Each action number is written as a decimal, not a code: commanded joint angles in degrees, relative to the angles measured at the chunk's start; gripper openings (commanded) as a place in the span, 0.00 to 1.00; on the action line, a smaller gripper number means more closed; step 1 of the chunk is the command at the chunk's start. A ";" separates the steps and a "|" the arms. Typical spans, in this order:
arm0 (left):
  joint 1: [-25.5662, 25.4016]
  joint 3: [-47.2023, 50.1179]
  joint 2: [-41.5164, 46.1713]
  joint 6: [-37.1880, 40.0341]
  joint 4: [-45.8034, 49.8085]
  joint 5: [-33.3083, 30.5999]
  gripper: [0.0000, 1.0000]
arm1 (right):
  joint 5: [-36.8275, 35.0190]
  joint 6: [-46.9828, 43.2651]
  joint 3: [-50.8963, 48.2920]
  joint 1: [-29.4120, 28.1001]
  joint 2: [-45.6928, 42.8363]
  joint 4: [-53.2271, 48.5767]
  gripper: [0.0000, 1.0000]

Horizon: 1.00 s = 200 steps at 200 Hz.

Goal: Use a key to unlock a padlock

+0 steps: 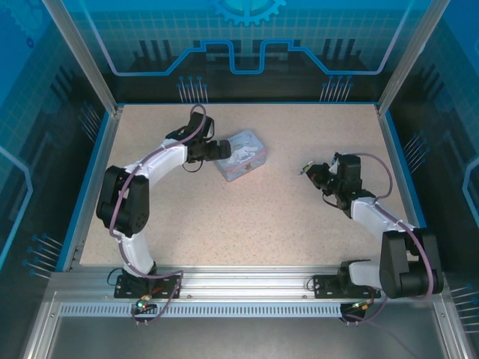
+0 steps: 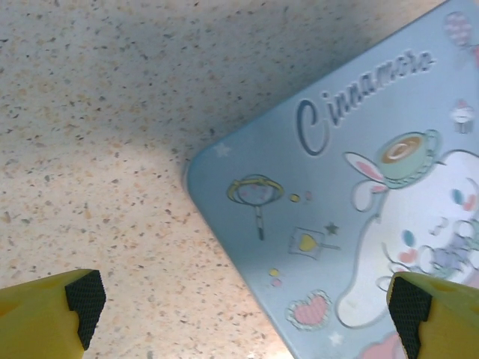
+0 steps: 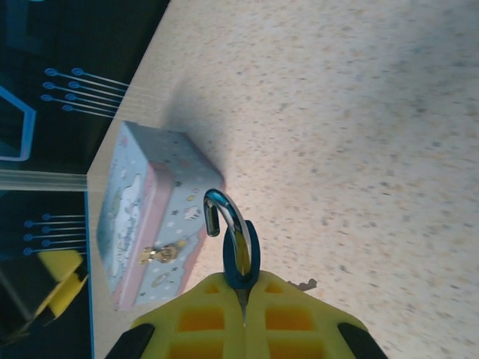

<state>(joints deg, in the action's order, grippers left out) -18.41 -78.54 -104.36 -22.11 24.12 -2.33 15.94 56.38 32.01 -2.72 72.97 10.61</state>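
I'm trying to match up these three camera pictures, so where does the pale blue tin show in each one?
Top view: the tin lies near the centre, at the left gripper's tips.
Left wrist view: the tin covers the right side, a rounded corner pointing left.
Right wrist view: the tin sits at the left, beyond the padlock held by the right gripper.
Shared landmark: the speckled table.

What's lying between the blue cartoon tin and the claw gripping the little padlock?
Nothing. In the top view, the speckled table between the tin and the right gripper holding the padlock is bare.
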 commanded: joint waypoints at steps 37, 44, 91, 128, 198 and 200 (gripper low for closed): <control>0.24 8.07 9.16 -2.24 -13.94 0.20 0.99 | 5.50 -1.77 -2.66 3.12 1.42 0.39 0.00; 0.22 8.29 9.49 -2.24 -14.24 -0.07 0.99 | 6.01 -1.35 -2.70 3.07 2.59 1.49 0.00; 0.30 10.15 11.51 -2.53 -15.14 -3.46 0.99 | 5.18 -1.29 -2.00 3.16 6.93 1.81 0.00; 0.31 9.99 11.24 -2.34 -14.91 -3.30 0.99 | 4.91 -2.53 -1.71 3.50 10.12 0.70 0.02; 0.31 9.99 11.10 -2.19 -15.03 -3.12 0.99 | 2.24 -3.00 -4.04 6.58 4.34 -7.23 0.61; 0.31 9.99 11.10 -2.23 -15.01 -3.12 0.99 | 2.09 -3.07 -4.03 6.65 3.88 -7.68 0.63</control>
<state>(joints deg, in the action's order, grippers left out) -18.41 -69.21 -94.74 -24.05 10.13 -4.71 19.38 54.35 29.12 2.37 81.14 8.29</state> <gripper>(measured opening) 0.990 0.492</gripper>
